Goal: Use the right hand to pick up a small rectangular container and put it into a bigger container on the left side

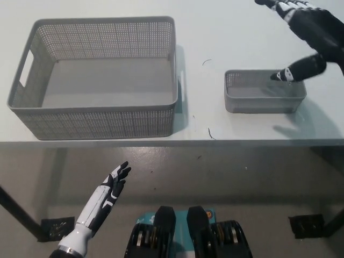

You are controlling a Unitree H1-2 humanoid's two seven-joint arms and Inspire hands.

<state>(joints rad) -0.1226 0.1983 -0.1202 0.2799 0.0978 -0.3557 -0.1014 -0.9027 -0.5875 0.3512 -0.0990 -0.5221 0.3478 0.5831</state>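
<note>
Head view: the white left hand idles low at near left, fingers straight and holding nothing. The big grey basket takes up the table's left. Further right sits the small grey basket, the black right hand spread open above its far-right corner, gripping nothing.

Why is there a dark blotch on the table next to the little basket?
In the head view, that is a soft shadow thrown by the black right hand hanging open above the small basket; the big basket also shades the table beside it.
</note>
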